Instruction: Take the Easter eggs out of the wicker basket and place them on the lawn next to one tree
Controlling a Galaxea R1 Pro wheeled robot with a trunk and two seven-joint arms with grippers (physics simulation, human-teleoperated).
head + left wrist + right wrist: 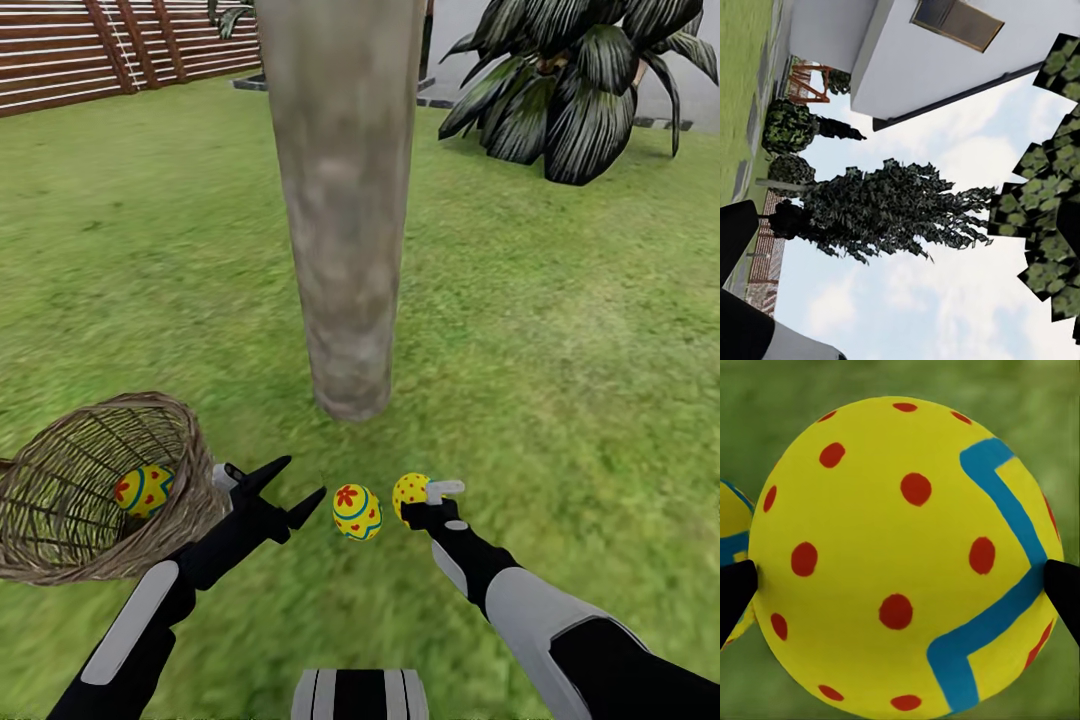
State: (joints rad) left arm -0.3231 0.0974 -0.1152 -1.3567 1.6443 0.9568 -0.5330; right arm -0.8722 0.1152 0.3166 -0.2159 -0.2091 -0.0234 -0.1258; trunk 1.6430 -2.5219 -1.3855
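Right gripper fingers (736,592): dark tips pressed against opposite sides of the dotted Easter egg (904,555), pinching it
Right gripper (428,498): low over the lawn (560,330), just in front of the tree trunk (345,200), holding the dotted egg (410,491)
Dotted egg: yellow with red dots and a blue zigzag band; whether it touches the grass I cannot tell
Flower egg (357,512): yellow with a red flower and blue bands, on the grass just beside the dotted egg, between the two grippers, near the trunk's base; its edge shows beside the dotted egg in the right wrist view (731,529)
Left gripper (285,495): fingers spread apart, nothing between them, pointing toward the flower egg
Wicker basket (60,540): upright right by the left arm, opening upward
Third egg (145,490): inside the basket, seen through the open top
Lawn beyond: broad-leaved dark plant (580,90) toward the far right, slatted wooden fence (90,50) at the far left
Left wrist view: white house (937,52), dark-leaved tree (892,210), sky
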